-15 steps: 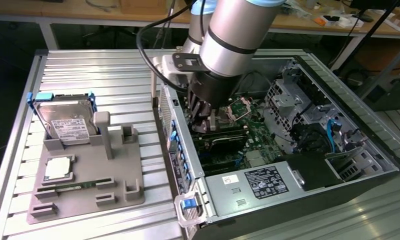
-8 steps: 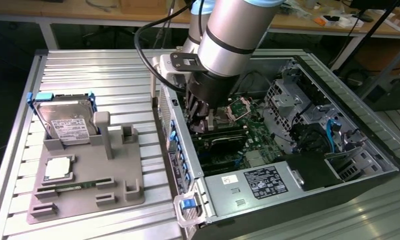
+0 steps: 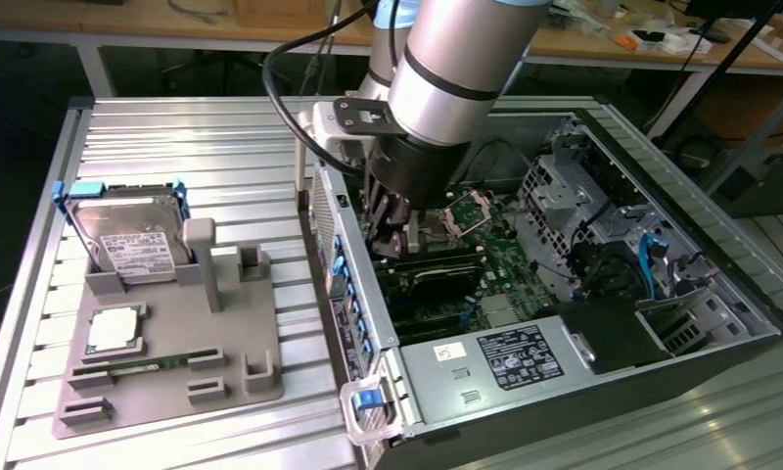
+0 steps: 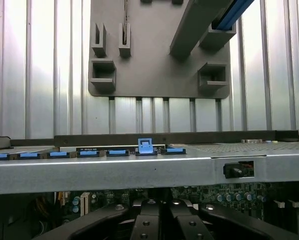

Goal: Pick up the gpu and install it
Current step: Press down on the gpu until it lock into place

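A ribbed metal table (image 3: 169, 127) carries everything. On the exterior view's right of it, an opened computer case (image 3: 365, 284) lies on its side with the green main board (image 3: 509, 264) facing up and a labelled power supply (image 3: 523, 357) at the near end. The robot arm (image 3: 457, 69) comes down from above into the case. On the exterior view's left, just beside the case, lies a gray parts tray (image 3: 169, 382). A silver hard drive (image 3: 130, 240) with a white label stands in it at the far end, and a narrow green memory stick (image 3: 150, 364) lies nearer the front. The card (image 3: 434, 272) appears as a dark slim shape inside the case, over the main board and right under the arm's end. It runs from the case wall with the blue clips (image 3: 352, 323) toward the middle. The gripper (image 3: 394, 230) is low inside the case, just above the card, its fingers (image 4: 147, 220) drawn together. Whether they pinch the card's edge cannot be told. The wrist view looks over the case wall at the same row of blue clips (image 4: 117, 152) and the tray (image 4: 154, 75) beyond.
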`<action>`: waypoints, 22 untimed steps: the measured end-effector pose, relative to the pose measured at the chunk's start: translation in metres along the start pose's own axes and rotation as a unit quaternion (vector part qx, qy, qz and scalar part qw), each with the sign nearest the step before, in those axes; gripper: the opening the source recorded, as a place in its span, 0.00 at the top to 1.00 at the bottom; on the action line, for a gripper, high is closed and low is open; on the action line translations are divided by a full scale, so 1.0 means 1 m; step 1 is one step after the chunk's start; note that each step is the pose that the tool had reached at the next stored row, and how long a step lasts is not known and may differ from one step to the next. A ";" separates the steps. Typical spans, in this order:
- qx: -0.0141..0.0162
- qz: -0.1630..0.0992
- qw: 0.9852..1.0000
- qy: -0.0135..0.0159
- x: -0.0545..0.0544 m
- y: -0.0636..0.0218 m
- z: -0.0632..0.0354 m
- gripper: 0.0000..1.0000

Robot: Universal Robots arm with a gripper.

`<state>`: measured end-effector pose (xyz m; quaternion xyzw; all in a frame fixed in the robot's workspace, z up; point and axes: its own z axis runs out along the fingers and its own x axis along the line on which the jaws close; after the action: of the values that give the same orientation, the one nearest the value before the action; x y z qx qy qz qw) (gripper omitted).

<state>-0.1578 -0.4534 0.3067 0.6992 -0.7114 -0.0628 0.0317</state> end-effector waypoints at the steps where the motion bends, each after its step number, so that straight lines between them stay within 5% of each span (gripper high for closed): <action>1: 0.000 0.000 1.000 0.000 0.000 0.0002 -0.0013 0.89; 22: 0.000 0.000 1.000 -0.002 0.000 0.0026 -0.0001 0.89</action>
<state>-0.1604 -0.4529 0.3072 0.6993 -0.7113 -0.0638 0.0303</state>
